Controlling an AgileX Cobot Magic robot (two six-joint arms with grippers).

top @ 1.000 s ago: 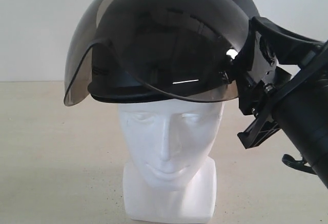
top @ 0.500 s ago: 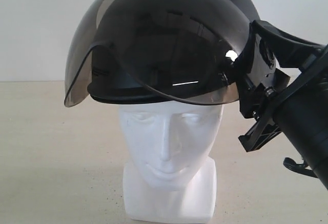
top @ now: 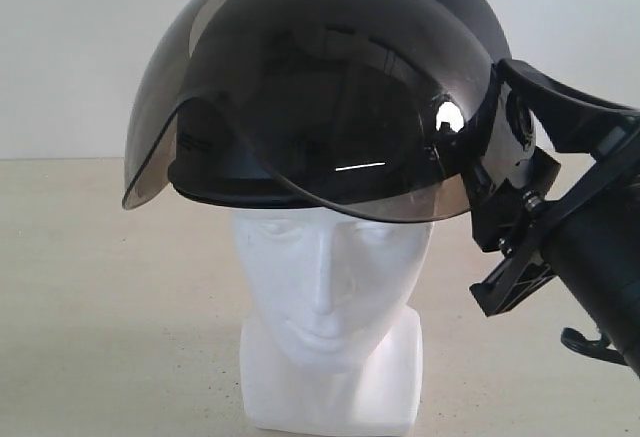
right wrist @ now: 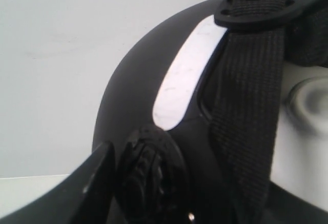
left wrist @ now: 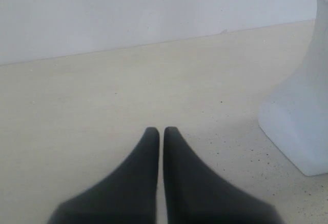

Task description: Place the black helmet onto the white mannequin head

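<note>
**Helmet on the head, right claw at its side**

In the exterior view we see the black helmet (top: 330, 97) sitting on top of the white mannequin head (top: 325, 297). Its brim crosses the forehead just above the brows. The face is bare from the eyes down. The smoky visor (top: 200, 77) is swung up and juts out toward 9 o'clock, clear of the face. The head stands upright on its blocky neck base at 6 o'clock in that view, on the pale surface (top: 100, 307), with a plain light wall (top: 60, 57) behind.

The right claw (top: 497, 152) comes in from 4 o'clock and meets the helmet at its 3 o'clock side, by the visor pivot. Its jaws stand wide and clamp the helmet's rim between them. The right wrist view shows the rim up close against one dark finger (right wrist: 95, 185), with a woven black strap (right wrist: 248, 80) hanging from the shell.

The left claw (left wrist: 161, 131) hangs low over the surface with its fingers pressed together and nothing between them. The neck base (left wrist: 300, 121) stands near it, not touching.
</note>
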